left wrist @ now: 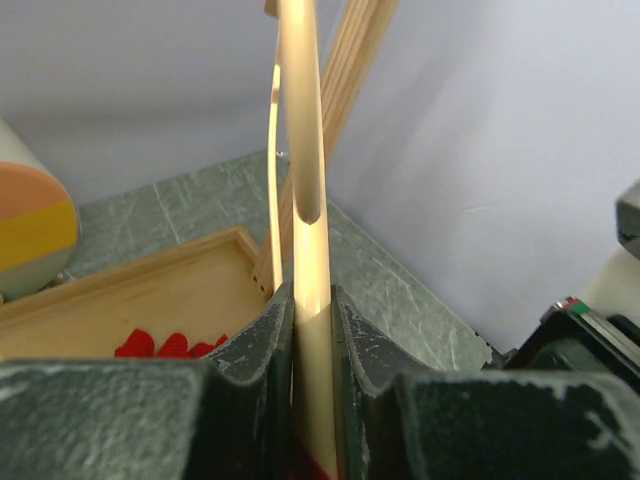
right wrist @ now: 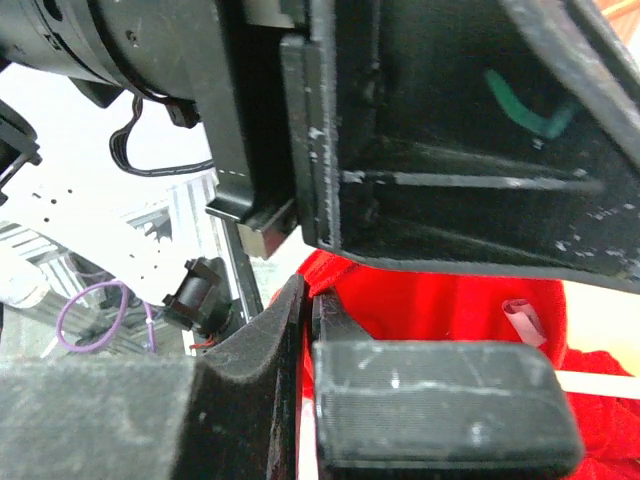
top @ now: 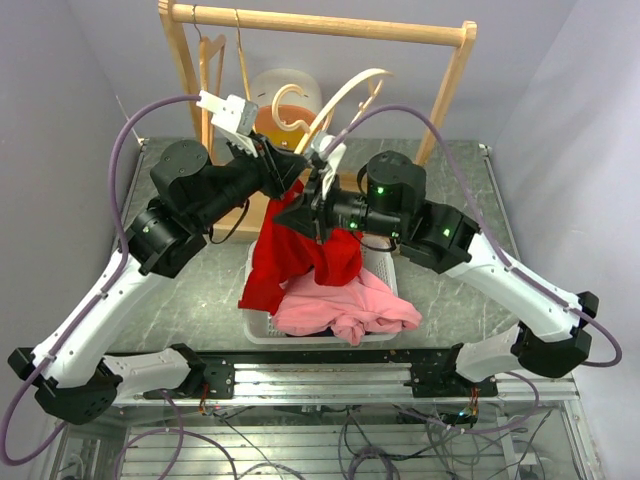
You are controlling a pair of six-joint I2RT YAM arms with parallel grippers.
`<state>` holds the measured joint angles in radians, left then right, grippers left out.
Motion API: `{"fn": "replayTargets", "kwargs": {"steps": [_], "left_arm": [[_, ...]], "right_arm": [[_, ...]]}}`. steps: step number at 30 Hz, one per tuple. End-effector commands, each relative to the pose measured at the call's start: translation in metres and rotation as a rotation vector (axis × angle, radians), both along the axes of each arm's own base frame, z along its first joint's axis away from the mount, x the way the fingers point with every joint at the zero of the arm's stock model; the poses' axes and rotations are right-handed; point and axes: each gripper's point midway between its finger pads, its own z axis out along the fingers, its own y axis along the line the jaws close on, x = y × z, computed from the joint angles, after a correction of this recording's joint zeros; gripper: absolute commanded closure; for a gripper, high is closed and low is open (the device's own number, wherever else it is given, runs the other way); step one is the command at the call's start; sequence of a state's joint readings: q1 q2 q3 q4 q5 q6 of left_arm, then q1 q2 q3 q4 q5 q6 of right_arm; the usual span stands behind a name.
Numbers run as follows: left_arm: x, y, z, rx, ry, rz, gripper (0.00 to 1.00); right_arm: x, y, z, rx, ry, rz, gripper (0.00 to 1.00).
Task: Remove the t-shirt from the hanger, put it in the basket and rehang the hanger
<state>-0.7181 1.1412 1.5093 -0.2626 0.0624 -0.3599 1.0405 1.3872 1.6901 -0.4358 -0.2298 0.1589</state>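
The red t-shirt (top: 300,250) hangs bunched from the lower end of a pale wooden hanger (top: 345,95), which is held up tilted over the table. My left gripper (top: 283,168) is shut on the hanger; in the left wrist view the hanger bar (left wrist: 303,190) runs up between the closed jaws of the gripper (left wrist: 312,330). My right gripper (top: 312,205) is shut on the shirt's edge just below the left one. In the right wrist view a fold of red t-shirt (right wrist: 450,310) is pinched in the gripper (right wrist: 306,305), right under the left gripper's black body (right wrist: 450,130).
A white basket (top: 262,325) under the shirt holds a pink garment (top: 345,305). A wooden rack (top: 320,22) stands at the back with more hangers (top: 210,60) on it. A round yellow-and-orange object (top: 285,105) and a wooden tray (left wrist: 150,290) sit behind.
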Motion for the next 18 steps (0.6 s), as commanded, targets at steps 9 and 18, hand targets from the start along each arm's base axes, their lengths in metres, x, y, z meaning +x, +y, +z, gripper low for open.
{"fn": "replayTargets", "kwargs": {"steps": [9,18], "left_arm": [[0.002,0.01,0.017,-0.139,-0.041,0.049,0.93],[0.004,0.016,0.024,-0.17,-0.061,0.082,0.93]], "right_arm": [[-0.126,0.039,-0.078,-0.229,0.179,0.368,1.0],[-0.121,0.027,-0.05,-0.184,0.13,0.26,0.94]]}}
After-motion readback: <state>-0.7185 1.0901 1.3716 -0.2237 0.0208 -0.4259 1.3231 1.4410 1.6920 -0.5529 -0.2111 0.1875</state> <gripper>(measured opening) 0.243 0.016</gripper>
